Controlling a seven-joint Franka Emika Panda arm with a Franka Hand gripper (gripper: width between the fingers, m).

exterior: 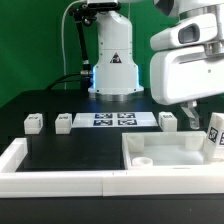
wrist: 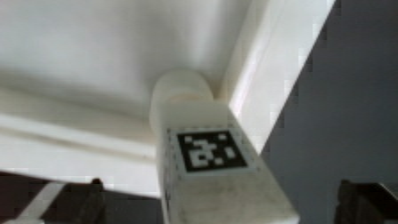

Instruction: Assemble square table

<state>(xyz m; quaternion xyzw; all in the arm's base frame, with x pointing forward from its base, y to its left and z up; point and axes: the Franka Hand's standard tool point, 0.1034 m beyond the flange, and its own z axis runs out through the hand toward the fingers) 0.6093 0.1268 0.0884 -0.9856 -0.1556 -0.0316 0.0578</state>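
The white square slab (exterior: 170, 158) lies at the front on the exterior view's right. It fills much of the wrist view (wrist: 89, 80). One white tagged leg (exterior: 214, 134) stands slightly tilted at the slab's corner on that side. In the wrist view the leg (wrist: 214, 150) sits between my two dark fingertips (wrist: 71, 200), with a gap on each side. My gripper (wrist: 222, 200) is open, straddling the leg from above (exterior: 203, 116). Three loose legs stand at the back: two on the left (exterior: 33, 122) (exterior: 63, 121) and one nearer the slab (exterior: 167, 119).
The marker board (exterior: 113, 120) lies flat in front of the robot base (exterior: 113, 60). A long low white border wall (exterior: 60, 180) runs along the front and up the left side. The black table (exterior: 70, 150) lies between them.
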